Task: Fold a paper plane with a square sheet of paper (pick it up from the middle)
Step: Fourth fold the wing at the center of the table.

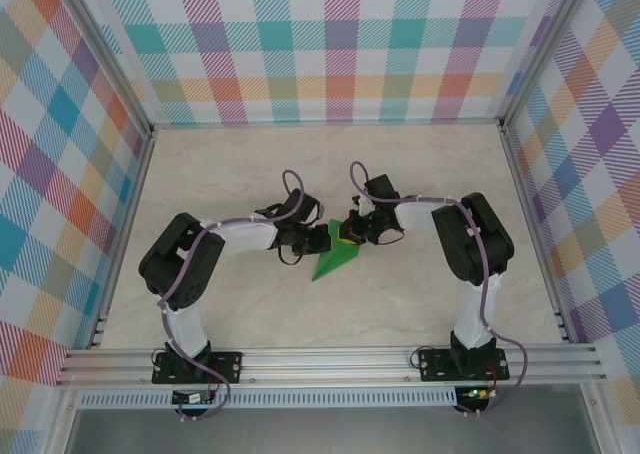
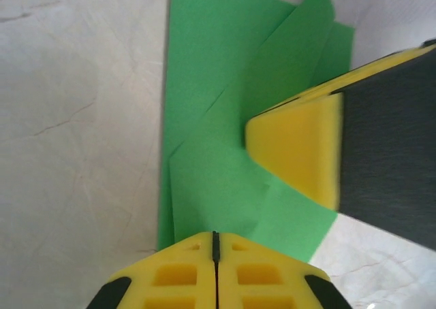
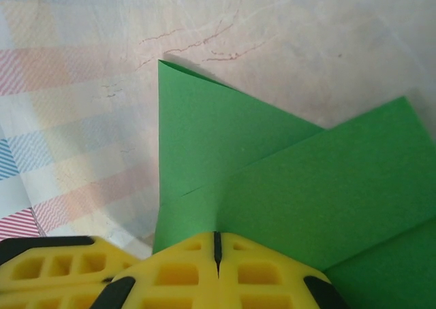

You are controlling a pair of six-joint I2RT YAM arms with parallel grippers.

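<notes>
The square sheet of paper (image 1: 335, 262) lies near the middle of the surface (image 1: 250, 164), already creased into a pointed green wedge with overlapping flaps. It is not yet the slim dart the task asks for. We judge the work to be mid-fold, with a crease being pressed flat rather than a new flap being raised.

Both claws meet over the wedge's far end. The left claw (image 1: 328, 240) comes in from the left and the right claw (image 1: 348, 234) from the right, close beside each other. Each has its fingers together. We cannot tell whether any layer of paper is caught between either pair.

The next move, as we see it, calls for one claw to keep the folded layers pinned. The other would then part its fingers, take a free edge and bring it over to the centre line without dragging the sheet.

The overhead view gives the outline and the arms' approach, but only a faint trace of the creases. The left wrist view shows the left claw (image 2: 215, 244) closed over the paper (image 2: 204, 84), the crossing fold lines, and a yellow finger (image 2: 293, 152) of the right claw resting on a flap. The right wrist view shows the right claw (image 3: 216, 244) closed at the paper (image 3: 306, 186), a sharp corner, and a faint plaid tint on the surface to the left.
</notes>
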